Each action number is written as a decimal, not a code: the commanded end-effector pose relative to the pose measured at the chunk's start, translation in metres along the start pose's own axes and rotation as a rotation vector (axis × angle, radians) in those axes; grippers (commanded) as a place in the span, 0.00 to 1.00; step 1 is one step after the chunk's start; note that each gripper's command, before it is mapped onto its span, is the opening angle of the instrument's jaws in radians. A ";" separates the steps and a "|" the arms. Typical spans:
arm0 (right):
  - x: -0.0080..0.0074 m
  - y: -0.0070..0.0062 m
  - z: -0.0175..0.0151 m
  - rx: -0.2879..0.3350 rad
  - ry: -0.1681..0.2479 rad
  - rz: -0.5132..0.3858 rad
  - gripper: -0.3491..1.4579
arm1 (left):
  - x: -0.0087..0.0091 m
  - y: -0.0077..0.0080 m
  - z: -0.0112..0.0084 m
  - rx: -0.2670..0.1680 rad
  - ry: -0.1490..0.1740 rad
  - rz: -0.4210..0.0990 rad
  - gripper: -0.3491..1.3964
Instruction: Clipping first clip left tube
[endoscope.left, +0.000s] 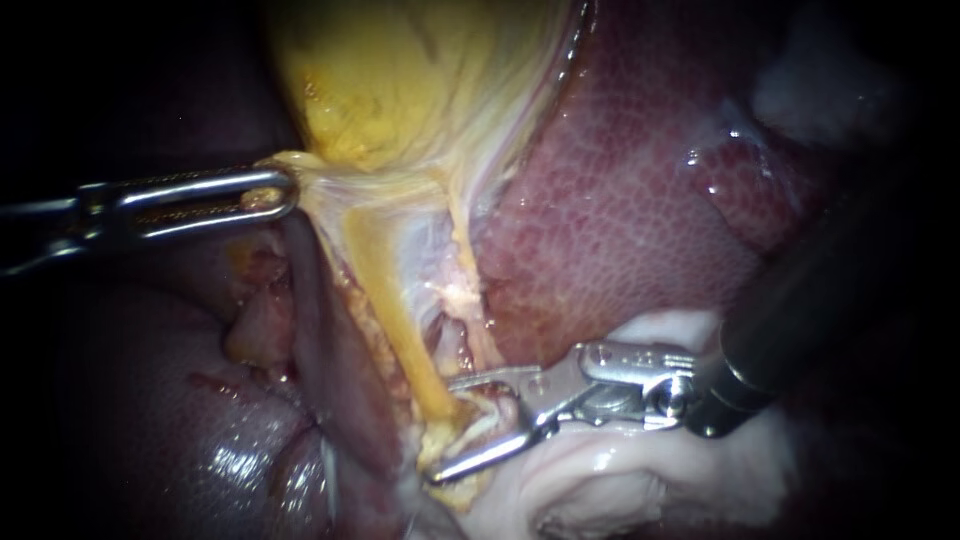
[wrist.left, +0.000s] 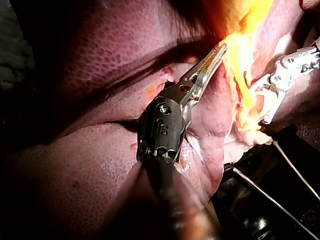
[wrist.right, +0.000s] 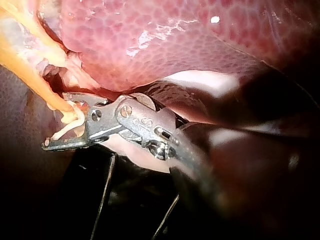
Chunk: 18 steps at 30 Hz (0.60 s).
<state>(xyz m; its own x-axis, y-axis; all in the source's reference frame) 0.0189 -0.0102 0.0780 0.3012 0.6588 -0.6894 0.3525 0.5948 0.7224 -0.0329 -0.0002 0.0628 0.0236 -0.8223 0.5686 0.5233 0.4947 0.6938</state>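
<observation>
The yellow gallbladder (endoscope.left: 400, 80) hangs at the top, and two strands run down from its neck. The thicker yellow left tube (endoscope.left: 385, 300) slants down to the right; a thinner pale tube (endoscope.left: 468, 260) lies beside it. My left instrument (endoscope.left: 285, 190) comes in level from the left, its jaws shut on tissue at the gallbladder's neck and holding it taut. My right instrument (endoscope.left: 442, 430) has its jaws open around the lower end of the left tube (wrist.right: 30, 75). In the right wrist view these jaws (wrist.right: 55, 120) straddle the tube's base with a gap showing.
The mottled red liver (endoscope.left: 620, 220) fills the right and upper right. Pale white tissue (endoscope.left: 620, 470) lies under the right instrument's shaft. Darker glistening liver (endoscope.left: 220, 440) sits at the lower left.
</observation>
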 end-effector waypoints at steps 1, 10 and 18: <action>-0.0002 0.0002 0.0004 0.003 0.004 0.002 0.52 | 0.0000 0.0000 0.0002 0.000 0.000 -0.001 0.00; -0.0008 0.0013 0.0027 0.018 0.027 0.005 0.52 | 0.0000 0.0000 0.0011 -0.005 -0.002 -0.002 0.00; -0.0007 0.0018 0.0030 0.028 0.034 0.003 0.51 | 0.0001 -0.0003 0.0016 -0.011 -0.004 -0.002 0.00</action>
<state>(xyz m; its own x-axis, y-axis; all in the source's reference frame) 0.0221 -0.0110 0.0797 0.2725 0.6763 -0.6844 0.3780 0.5789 0.7225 -0.0344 0.0000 0.0634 0.0192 -0.8223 0.5688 0.5321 0.4901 0.6905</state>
